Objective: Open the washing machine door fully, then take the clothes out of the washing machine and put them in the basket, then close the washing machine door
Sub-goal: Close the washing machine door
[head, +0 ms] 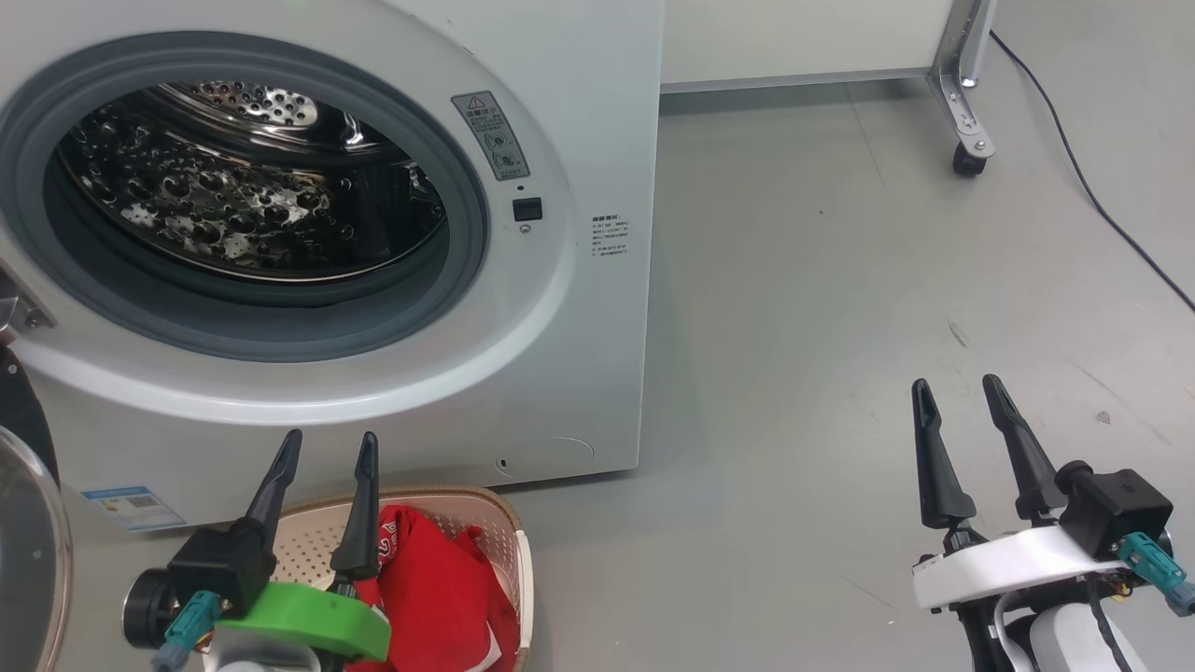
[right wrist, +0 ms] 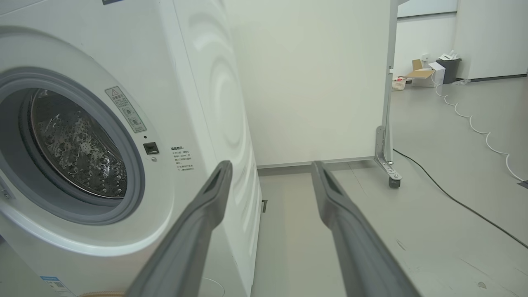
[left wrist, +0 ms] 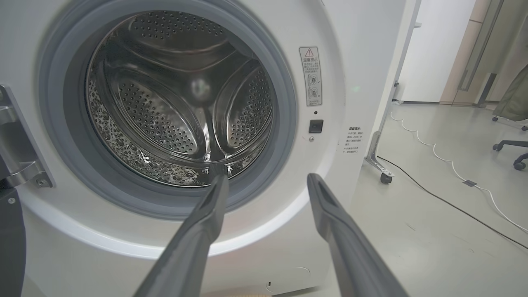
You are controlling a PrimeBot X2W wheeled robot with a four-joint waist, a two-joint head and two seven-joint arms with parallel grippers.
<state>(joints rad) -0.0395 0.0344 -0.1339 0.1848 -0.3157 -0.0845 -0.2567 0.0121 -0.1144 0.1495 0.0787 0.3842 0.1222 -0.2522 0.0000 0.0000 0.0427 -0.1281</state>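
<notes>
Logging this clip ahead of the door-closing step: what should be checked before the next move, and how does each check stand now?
1. Nothing left in the steel drum: ok.
2. The red clothes lie in the basket: ok.
3. Open, empty left end effector: ok.
4. Open, empty right end effector: ok.
5. Swing path of the washing machine door free of the basket: cannot tell.

I log: washing machine white, seal grey, drum shiny steel, dotted with perforations; clothes bright red; basket cream, perforated, brown-rimmed; floor grey.
</notes>
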